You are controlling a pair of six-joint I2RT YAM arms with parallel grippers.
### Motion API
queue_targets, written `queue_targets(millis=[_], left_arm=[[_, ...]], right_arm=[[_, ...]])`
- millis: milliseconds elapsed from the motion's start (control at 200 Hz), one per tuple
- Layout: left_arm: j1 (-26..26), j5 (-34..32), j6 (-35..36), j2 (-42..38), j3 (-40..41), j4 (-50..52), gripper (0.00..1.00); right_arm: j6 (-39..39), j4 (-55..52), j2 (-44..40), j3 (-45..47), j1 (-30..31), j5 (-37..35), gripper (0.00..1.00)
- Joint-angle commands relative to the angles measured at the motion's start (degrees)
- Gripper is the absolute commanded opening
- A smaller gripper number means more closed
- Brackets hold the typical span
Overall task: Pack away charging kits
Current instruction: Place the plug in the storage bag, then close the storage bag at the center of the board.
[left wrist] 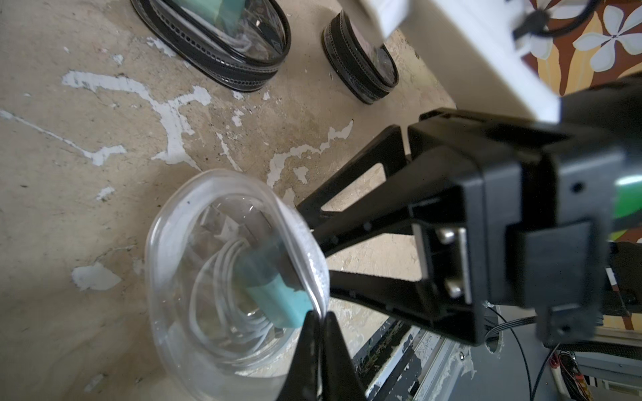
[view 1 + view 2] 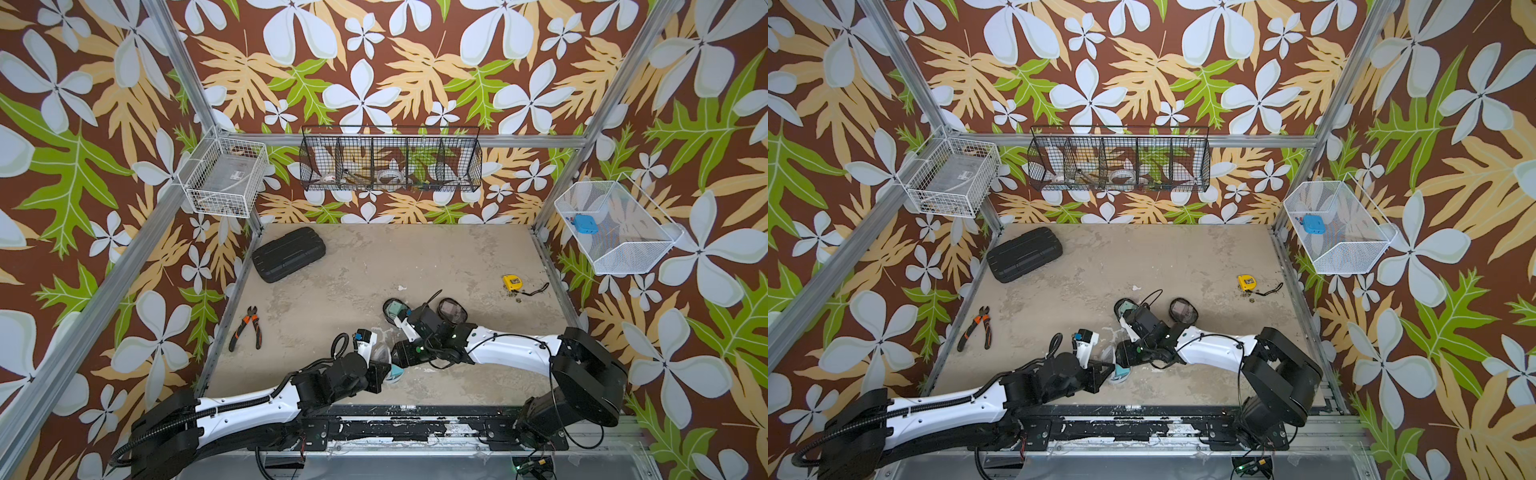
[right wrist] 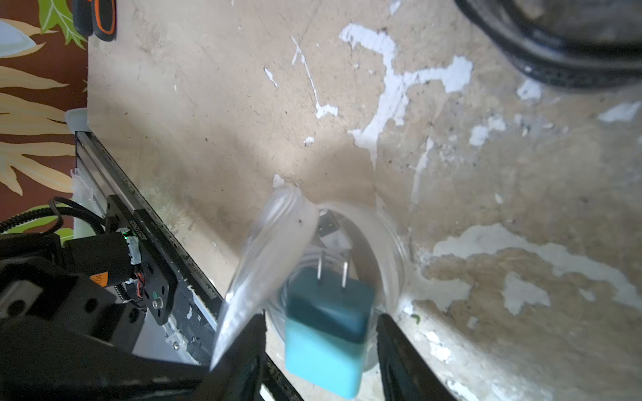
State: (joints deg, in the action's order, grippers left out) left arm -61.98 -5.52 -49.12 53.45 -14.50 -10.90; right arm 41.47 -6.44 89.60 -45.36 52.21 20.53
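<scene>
Clear pouch point(image 1: 173, 222) lies at six o'clock on the table point(image 2: 415, 257), its edge pinched by the tightly closed left gripper point(image 1: 321, 317). The right gripper point(image 3: 319, 318) stands partly open around the teal plug point(image 3: 326, 333), gripping nothing. We should lift it straight out, so the plug rests on the cable point(image 1: 215, 277) inside.

The left arm point(image 2: 249, 409) reaches from the near left corner of the bench point(image 2: 374, 257) toward its front middle. The left pincer point(image 1: 318, 321) is pinched tight on the rim of the clear pouch point(image 1: 173, 250). The right arm point(image 2: 515, 347) stretches in from the near right with its wrist bent down, and the right pincer point(image 3: 323, 333), just beside the left one, has its jaws standing apart.
</scene>
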Motion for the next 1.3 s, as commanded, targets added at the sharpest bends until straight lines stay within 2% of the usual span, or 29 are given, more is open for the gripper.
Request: queue_targets(millis=[0,110,300,606,716,791,921,936,966,1006,1121,1181,1291], left_arm=[[0.1,-0.2,0.3,-0.3,-0.2,0.9,0.0],[0.1,-0.2,0.3,-0.5,-0.2,1.0,0.0],[0.1,0.4,0.5,-0.3,0.0,0.8,0.0],[0.1,4.4,0.8,1.8,0.5,-1.8,0.0],[0.1,5.1,0.7,2.8,0.3,-1.4,0.0],[0.1,5.0,0.9,2.5,0.0,-0.5,0.0],[0.1,4.2,1.9,0.5,-0.7,1.1,0.21],[0.1,4.2,2.1,0.3,-0.6,1.2,0.34],[0.1,4.6,2.5,0.0,-0.8,1.4,0.49],[0.1,4.9,2.8,-0.3,-1.0,2.0,0.6],[0.3,3.1,3.5,-2.4,-2.6,6.8,0.7],[0.8,0.9,3.1,-4.0,-3.0,9.8,0.71],[4.0,0.2,1.7,-5.5,-2.8,13.8,0.71]], right_arm=[[0.5,0.7,-0.3,2.2,0.1,-0.4,0.47],[0.3,1.2,-0.6,3.5,-0.3,-1.4,0.36],[1.4,4.5,-0.6,3.4,-0.2,1.9,0.2],[6.8,14.2,1.3,4.5,-0.2,10.2,0.21],[3.8,8.0,-1.1,2.3,-0.3,7.1,0.3],[0.7,1.9,-3.6,1.3,-0.6,3.6,0.32],[-2.5,-3.5,-8.0,2.7,-2.7,1.7,0.34],[-2.8,-3.8,-8.4,2.9,-2.9,1.5,0.34],[-3.1,-4.3,-9.0,3.1,-3.1,1.2,0.35],[-3.4,-4.5,-9.3,2.9,-3.2,1.3,0.36],[-3.4,-3.4,-7.7,1.0,-3.2,3.1,0.43],[-3.4,-2.6,-6.4,0.1,-3.2,3.3,0.48],[-3.9,-2.0,-4.1,-2.0,-2.2,4.6,0.49]])
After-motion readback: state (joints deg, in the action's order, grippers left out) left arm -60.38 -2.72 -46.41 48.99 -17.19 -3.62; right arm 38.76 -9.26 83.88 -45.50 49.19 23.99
